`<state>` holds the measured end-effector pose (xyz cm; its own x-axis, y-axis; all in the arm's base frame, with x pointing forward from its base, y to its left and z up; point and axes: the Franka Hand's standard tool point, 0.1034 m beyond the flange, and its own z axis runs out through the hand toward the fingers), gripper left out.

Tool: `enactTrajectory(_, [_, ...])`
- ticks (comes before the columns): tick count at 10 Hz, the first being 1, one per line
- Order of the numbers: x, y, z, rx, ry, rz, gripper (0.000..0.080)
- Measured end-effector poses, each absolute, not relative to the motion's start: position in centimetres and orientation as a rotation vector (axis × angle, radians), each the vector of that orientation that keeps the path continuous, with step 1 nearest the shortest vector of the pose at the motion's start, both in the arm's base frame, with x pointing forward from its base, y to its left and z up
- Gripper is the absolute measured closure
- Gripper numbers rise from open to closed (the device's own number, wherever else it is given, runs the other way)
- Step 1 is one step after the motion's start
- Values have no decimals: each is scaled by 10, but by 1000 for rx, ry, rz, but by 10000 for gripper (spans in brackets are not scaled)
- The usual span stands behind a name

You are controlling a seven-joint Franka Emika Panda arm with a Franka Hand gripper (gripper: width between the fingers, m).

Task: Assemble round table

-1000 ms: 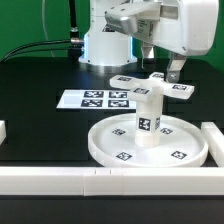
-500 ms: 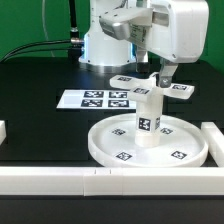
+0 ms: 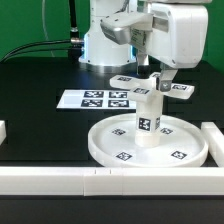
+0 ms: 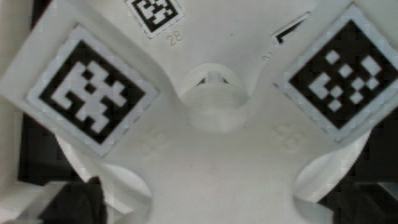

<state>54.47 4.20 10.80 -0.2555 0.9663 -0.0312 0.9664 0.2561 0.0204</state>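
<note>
Black tabletop | leg upright on disc | wrist: foot fills frame | tool spread: open

We see a white arm of rounded, glossy segments with darker grey bands at the joints, rising from a broad round base. Above the claw sits a boxy white housing. The claw's fingers are light grey and slim. Black cables trail behind the base.
</note>
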Motion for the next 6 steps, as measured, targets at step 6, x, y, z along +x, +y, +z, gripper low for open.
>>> enactTrajectory(6, [541, 41, 99, 1903, 2470, -19, 150])
